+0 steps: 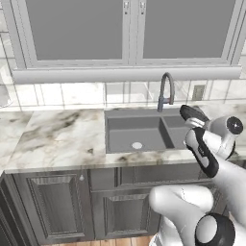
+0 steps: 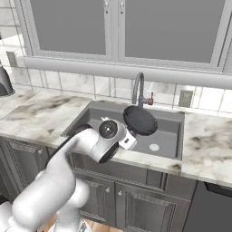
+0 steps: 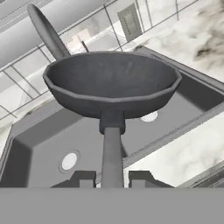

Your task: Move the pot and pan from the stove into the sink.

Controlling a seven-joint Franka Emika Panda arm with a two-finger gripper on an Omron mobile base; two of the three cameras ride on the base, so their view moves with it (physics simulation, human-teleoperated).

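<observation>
We see the claw (image 3: 112,178) clenched on the pan's (image 3: 113,81) handle. The pan hangs over the sink (image 2: 168,118), near the faucet (image 2: 137,87), above the counter's (image 1: 57,137) back edge.

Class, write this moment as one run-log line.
gripper: shut on pan handle | pan: held above sink | faucet: behind pan | pan not released

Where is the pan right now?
The pan is held in the air by its handle in the claw, over the sink, just in front of the faucet in the right base view.
</observation>
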